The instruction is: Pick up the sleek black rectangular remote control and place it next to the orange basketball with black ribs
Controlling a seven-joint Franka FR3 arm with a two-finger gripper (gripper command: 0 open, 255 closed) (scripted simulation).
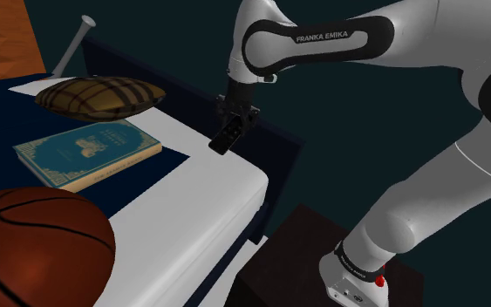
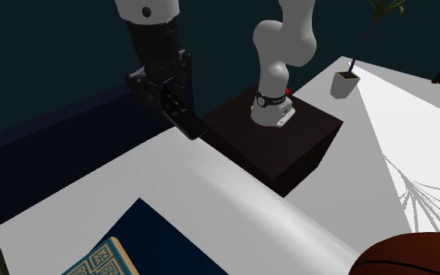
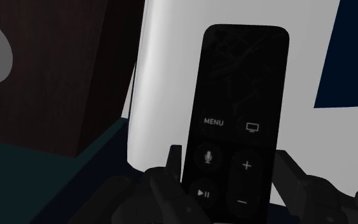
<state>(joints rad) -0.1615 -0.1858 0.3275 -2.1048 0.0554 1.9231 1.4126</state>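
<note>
A: Black two-finger gripper (image 1: 233, 125) (image 2: 171, 98) (image 3: 228, 167). Shut on something?

B: Yes. Clamped tight on the sleek black rectangular remote control (image 1: 226, 139) (image 2: 187, 122) (image 3: 238, 108), one finger (image 3: 173, 168) on each long side, down by the button end.

A: And where?

B: Up over the edge of the white flat top (image 1: 191, 205) (image 2: 210, 187), tilted, far end pointing down. Just beside the dark brown box stand (image 1: 313, 262) (image 2: 288, 148).

A: Close to the orange basketball with black ribs (image 1: 34, 249) (image 2: 417, 254)?

B: No, well apart. In between, a teal book with gold patterns (image 1: 86, 150) (image 2: 97, 262) on a dark blue cloth (image 1: 130, 179). Past the book, a brown checked pillow (image 1: 99, 94).
</note>
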